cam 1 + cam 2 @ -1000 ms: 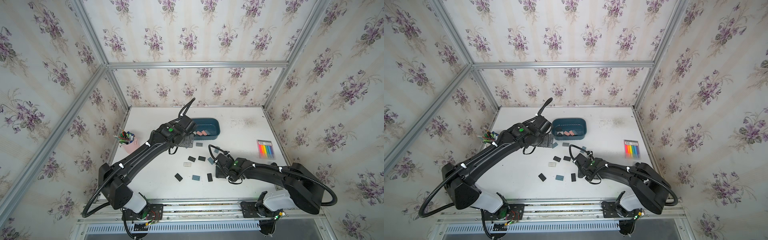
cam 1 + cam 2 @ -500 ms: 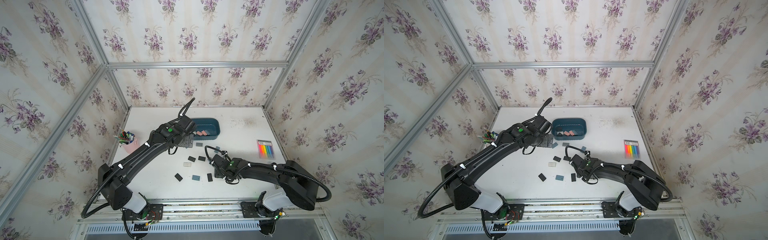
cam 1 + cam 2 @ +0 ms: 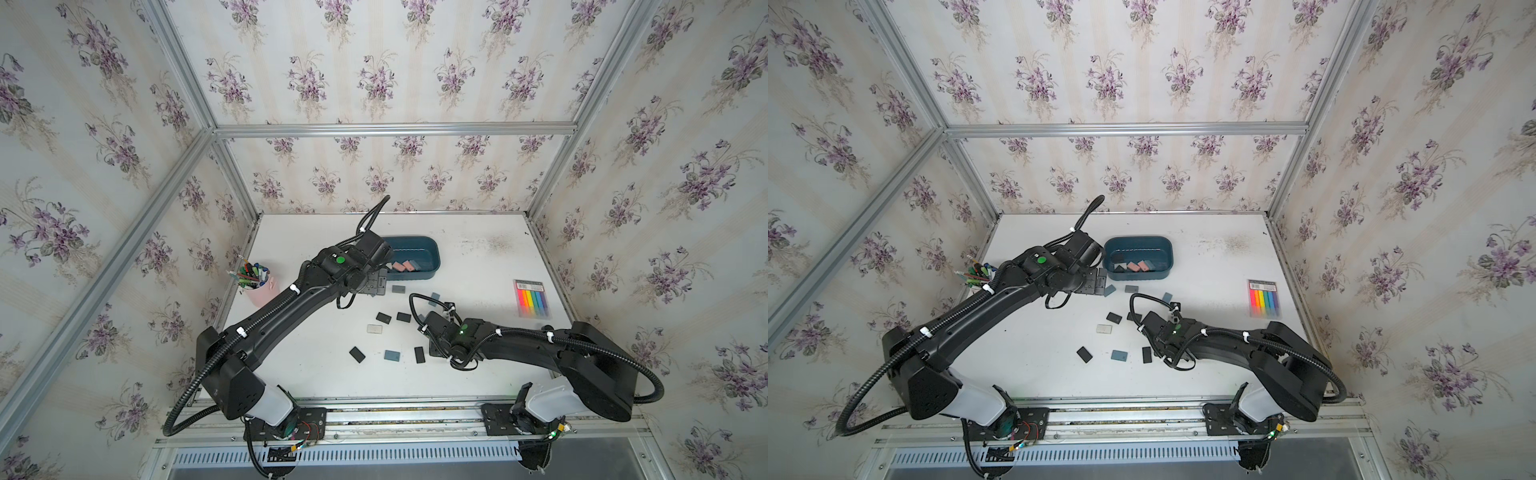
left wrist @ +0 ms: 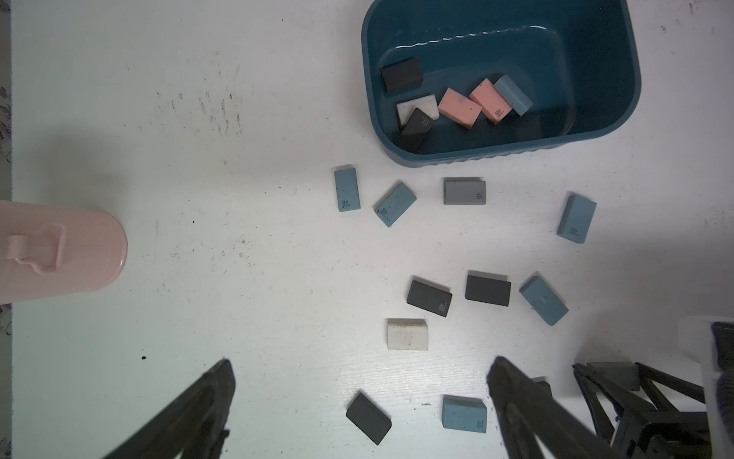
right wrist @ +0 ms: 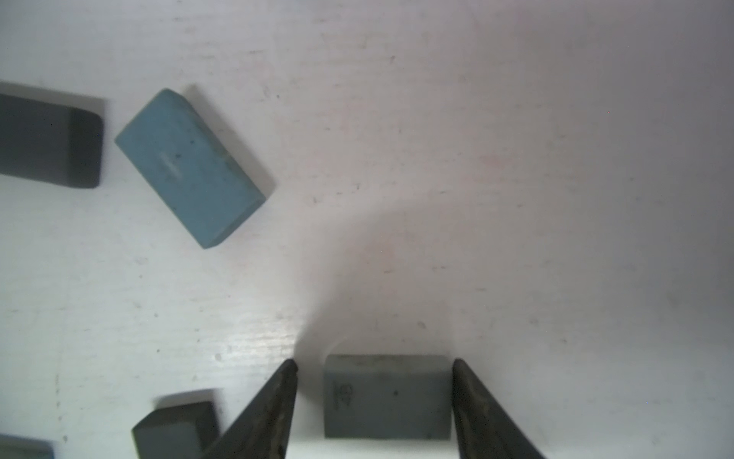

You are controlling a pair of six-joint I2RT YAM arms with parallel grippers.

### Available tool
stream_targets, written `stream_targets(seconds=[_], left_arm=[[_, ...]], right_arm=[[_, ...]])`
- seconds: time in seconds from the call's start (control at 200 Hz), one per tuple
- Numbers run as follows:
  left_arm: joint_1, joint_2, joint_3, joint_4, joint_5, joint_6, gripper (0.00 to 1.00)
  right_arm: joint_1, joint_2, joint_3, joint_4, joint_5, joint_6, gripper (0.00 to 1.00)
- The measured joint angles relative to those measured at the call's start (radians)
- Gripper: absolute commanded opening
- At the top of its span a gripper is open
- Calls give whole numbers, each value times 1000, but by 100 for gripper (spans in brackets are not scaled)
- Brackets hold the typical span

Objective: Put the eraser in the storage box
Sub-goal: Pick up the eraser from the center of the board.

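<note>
The grey eraser (image 5: 387,397) lies flat on the white table between the fingers of my right gripper (image 5: 375,363). The jaws straddle it: one finger is against its side and a thin gap shows at the other, so the gripper is open. In both top views the right gripper (image 3: 435,352) (image 3: 1156,351) is low over the table's front middle and hides that eraser. The teal-blue storage box (image 3: 415,243) (image 3: 1138,240) (image 4: 476,159) stands at the back middle with several erasers inside. My left gripper (image 4: 361,367) (image 3: 376,284) hovers open and empty just left of the box.
Several loose black, blue, grey and white erasers lie between the box and the right gripper, such as a blue eraser (image 5: 190,167) and a black eraser (image 3: 420,354). A pink pen cup (image 3: 259,286) stands at the left edge. A coloured marker pack (image 3: 532,297) lies at the right.
The right gripper's jaws have narrowed around the grey eraser, and the right arm has shifted slightly to the left. The left arm has stayed put.
</note>
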Motion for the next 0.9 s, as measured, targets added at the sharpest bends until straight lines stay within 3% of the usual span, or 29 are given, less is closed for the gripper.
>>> stream_targets(seconds=[0.26,0.55,0.899], left_arm=[[2,0,0,0,2,0,100],[3,0,-4,2,5,0,100],[11,1,-4,3,9,0,100]], right_arm=[[13,-3,-10,4,16,19,58],[14,0,-10,3,23,32,48],[19,-30,-9,-50,-10,42,45]])
